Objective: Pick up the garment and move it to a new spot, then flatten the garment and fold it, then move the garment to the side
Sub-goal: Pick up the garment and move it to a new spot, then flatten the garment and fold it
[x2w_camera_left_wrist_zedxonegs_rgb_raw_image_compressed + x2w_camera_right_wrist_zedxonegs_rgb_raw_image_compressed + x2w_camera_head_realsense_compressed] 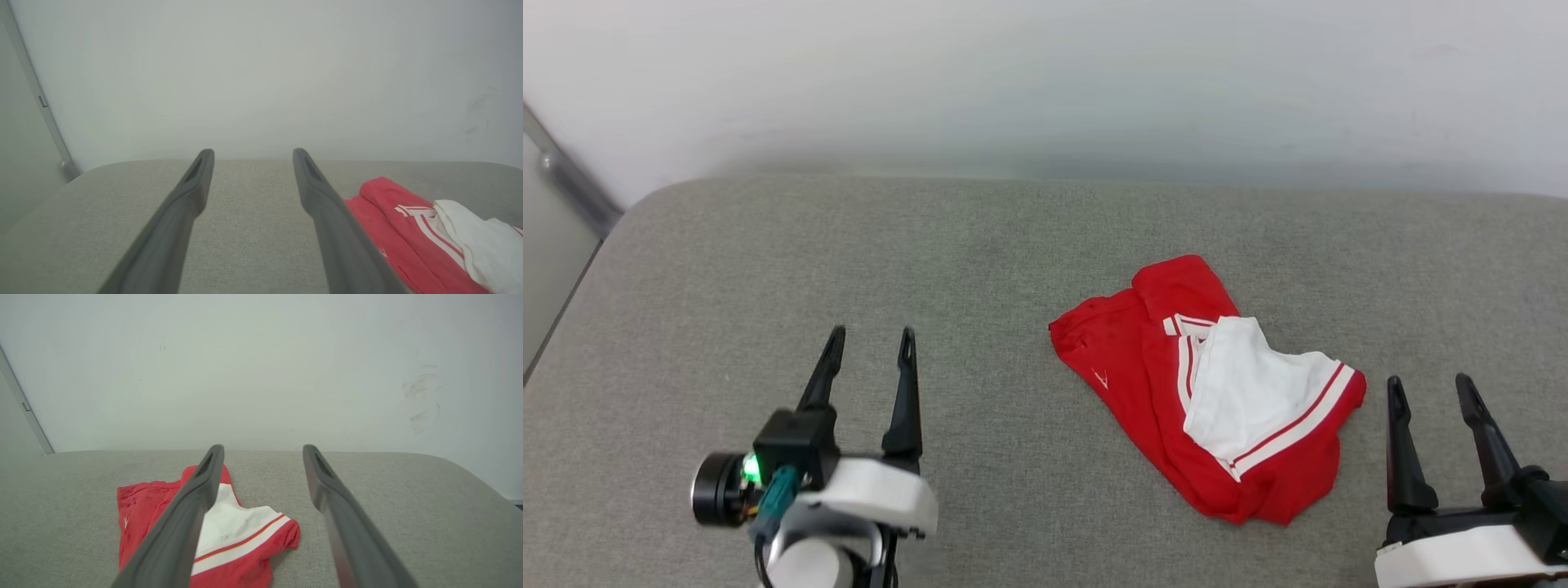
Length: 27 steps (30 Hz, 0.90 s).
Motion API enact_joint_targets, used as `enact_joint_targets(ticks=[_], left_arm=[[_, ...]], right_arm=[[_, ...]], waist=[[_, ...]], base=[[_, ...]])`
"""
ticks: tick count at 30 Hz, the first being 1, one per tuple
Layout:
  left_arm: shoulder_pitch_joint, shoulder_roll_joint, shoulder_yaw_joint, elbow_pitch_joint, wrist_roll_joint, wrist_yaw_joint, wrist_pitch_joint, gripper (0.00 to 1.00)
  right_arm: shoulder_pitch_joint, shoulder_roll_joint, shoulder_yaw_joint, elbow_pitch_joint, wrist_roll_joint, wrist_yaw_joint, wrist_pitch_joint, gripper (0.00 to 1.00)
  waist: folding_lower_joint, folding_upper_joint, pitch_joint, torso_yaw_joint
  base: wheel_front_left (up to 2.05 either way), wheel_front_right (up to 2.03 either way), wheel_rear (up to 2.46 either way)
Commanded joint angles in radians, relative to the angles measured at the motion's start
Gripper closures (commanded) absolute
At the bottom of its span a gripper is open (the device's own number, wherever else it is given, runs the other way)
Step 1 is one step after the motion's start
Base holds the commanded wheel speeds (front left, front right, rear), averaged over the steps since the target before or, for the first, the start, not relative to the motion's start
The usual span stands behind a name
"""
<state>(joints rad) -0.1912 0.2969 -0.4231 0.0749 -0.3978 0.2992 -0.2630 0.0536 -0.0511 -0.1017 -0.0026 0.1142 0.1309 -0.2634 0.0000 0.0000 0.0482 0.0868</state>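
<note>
**Jersey bunched on the bench, both pincers wide and empty**

The garment (pixel 1131 367) lies crumpled on the grey fabric bench (pixel 931 245), right of centre in the head view. It is a loose heap. The red body is folded over itself, and a white sleeve (pixel 1250 384) with red-and-white striped trim lies on top. No letters or number can be seen.

The left pincer (pixel 872 333) is at the lower left, well apart from the garment. Its two dark fingers are spread wide with nothing between them. In the left wrist view the red cloth shows just past the right-hand finger.

The right pincer (pixel 1429 382) is at the lower right, just beside the garment's striped edge but not touching it. Its fingers are also spread wide and empty.

A pale wall (pixel 1045 82) rises behind the bench.
</note>
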Motion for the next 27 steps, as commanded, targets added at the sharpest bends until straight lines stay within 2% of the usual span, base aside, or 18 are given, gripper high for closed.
enact_joint_targets(ticks=[1,8,14,27], left_arm=[[0.037,-0.016,0.029,-0.006,0.024,-0.013,-0.002,0.0],[0.165,-0.101,0.15,-0.014,0.129,-0.079,-0.003,0.0],[0.212,-0.163,0.211,-0.01,0.201,-0.136,-0.003,0.0],[0.244,-0.214,0.285,0.005,0.29,-0.195,-0.003,0.0]], right_arm=[[0.016,0.002,0.002,0.002,-0.006,0.0,-0.002,0.0],[0.035,0.002,0.008,0.01,-0.002,0.0,-0.002,0.0],[0.054,0.002,0.007,0.021,0.004,0.0,-0.002,0.0],[0.071,0.002,0.019,0.037,0.01,0.0,-0.002,0.0]], waist=[[0.0,0.0,-0.007,0.002],[0.0,0.0,-0.027,0.0],[0.0,0.0,-0.038,-0.003],[0.0,0.0,-0.053,-0.018]], base=[[0.0,0.0,0.0],[0.0,0.0,0.0],[0.0,0.0,0.0],[0.0,0.0,0.0]])
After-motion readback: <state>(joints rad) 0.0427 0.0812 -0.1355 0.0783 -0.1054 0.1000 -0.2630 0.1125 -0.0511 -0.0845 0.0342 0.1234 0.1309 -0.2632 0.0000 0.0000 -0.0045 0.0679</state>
